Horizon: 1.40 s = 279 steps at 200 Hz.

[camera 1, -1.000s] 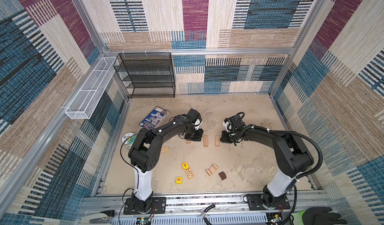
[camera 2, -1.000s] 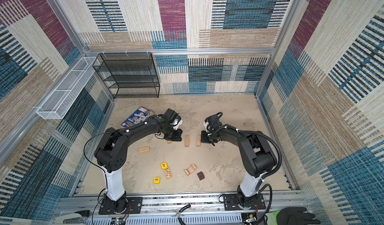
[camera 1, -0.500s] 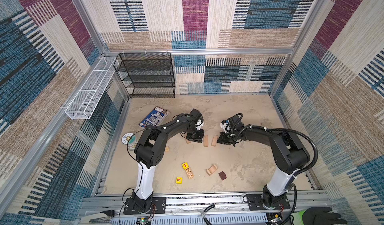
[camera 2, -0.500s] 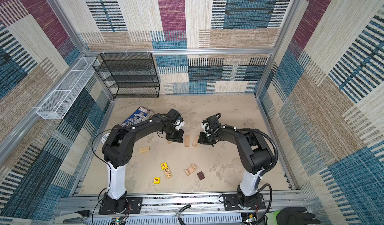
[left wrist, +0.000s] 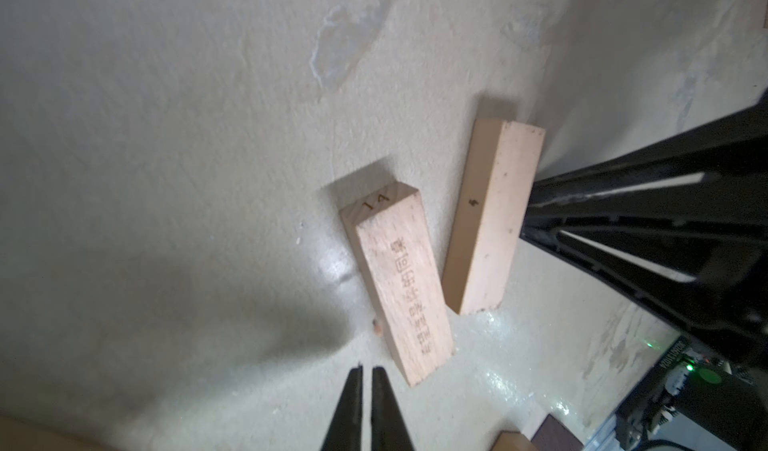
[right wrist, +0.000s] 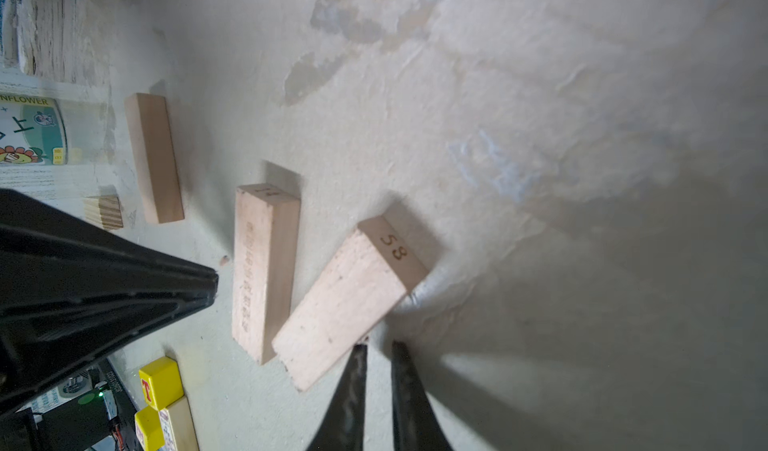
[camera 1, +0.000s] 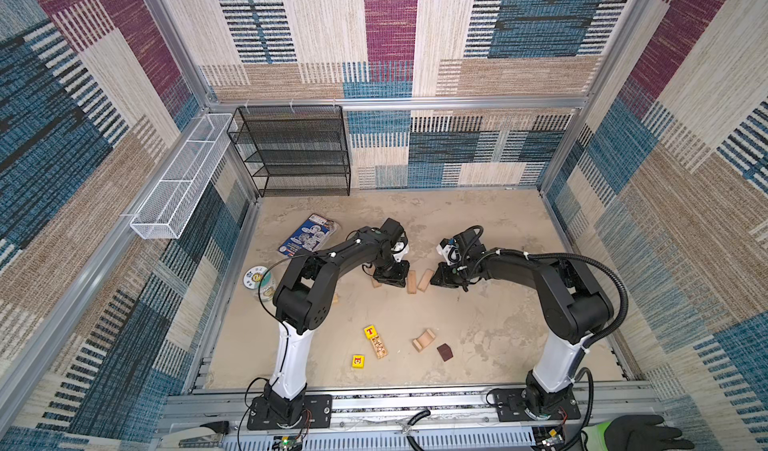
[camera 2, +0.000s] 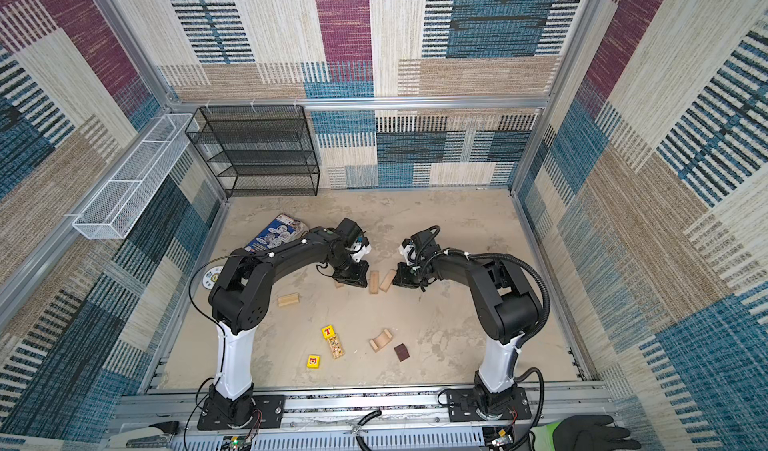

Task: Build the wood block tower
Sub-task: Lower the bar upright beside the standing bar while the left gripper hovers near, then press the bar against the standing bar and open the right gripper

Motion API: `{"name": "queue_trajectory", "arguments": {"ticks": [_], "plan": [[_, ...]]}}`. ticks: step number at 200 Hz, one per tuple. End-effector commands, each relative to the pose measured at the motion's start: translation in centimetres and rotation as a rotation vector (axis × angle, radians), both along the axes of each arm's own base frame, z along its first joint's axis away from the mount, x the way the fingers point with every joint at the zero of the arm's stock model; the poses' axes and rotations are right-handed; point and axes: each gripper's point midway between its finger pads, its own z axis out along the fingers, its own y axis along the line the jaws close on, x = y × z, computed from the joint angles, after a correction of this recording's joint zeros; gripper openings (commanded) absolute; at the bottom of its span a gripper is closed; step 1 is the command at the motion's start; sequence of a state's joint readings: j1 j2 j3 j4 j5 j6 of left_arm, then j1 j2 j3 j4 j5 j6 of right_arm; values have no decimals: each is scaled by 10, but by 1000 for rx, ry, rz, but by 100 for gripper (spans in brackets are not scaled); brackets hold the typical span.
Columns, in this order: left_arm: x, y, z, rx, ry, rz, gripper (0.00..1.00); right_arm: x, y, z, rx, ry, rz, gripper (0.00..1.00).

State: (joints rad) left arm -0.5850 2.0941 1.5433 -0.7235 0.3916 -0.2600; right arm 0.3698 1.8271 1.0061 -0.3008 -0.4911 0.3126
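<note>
While no tower stands yet, the blocks lie loose on the tabletop (camera 1: 498,324). Nearest are the yellow picture cube (camera 1: 358,360), the yellow T cube (camera 1: 369,331) touching a printed bar (camera 1: 379,346), the arch (camera 1: 424,340) and the dark brown cube (camera 1: 444,352). Both top views show all five. The right wrist view catches only the two yellow cubes and printed bar, at its edge.

Farther in, a plain bar (camera 2: 288,299) sits clear in a top view. In a top view (camera 1: 334,299) the left elbow (camera 1: 299,303) hides most of it.

At centre, two pale bars lie between the hands. The top views give only their shapes. The left wrist view shows burnt lettering on the engraved bar (left wrist: 403,278). The right wrist view shows "58" on the end of the tilted bar (right wrist: 349,299), plus a small end-grain block (right wrist: 104,212).

A second ago these bars lay parallel with a gap. Now the right one is skewed, its near end at the engraved bar; touching or not, cannot tell. The right hand (right wrist: 378,347) has come inward.

Left hand (left wrist: 366,372): thin slit, empty, tips beside the engraved bar. Right hand: slim gap, empty, tips at the tilted bar's side. Both arms reach forward with elbows out, forearms angled inward and hands low, facing each other.

Beyond them lie the white disc (camera 1: 257,278) and blue packet (camera 1: 307,235).
</note>
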Motion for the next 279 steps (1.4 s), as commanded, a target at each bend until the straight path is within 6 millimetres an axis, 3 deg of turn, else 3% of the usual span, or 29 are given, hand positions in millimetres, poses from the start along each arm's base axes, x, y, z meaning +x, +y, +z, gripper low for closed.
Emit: {"name": "queue_trajectory", "arguments": {"ticks": [1,48,105,279], "plan": [[0,4,-3,20,0,-25,11,3,3,1,9,-16,13,12],[1,7,-11,41,10,-20,11,8,5,-2,9,-19,27,6],[2,7,-10,43,1,-24,6,10,9,-4,10,-13,59,6],[1,5,-13,33,23,-23,8,2,16,-5,60,23,91,5]]}}
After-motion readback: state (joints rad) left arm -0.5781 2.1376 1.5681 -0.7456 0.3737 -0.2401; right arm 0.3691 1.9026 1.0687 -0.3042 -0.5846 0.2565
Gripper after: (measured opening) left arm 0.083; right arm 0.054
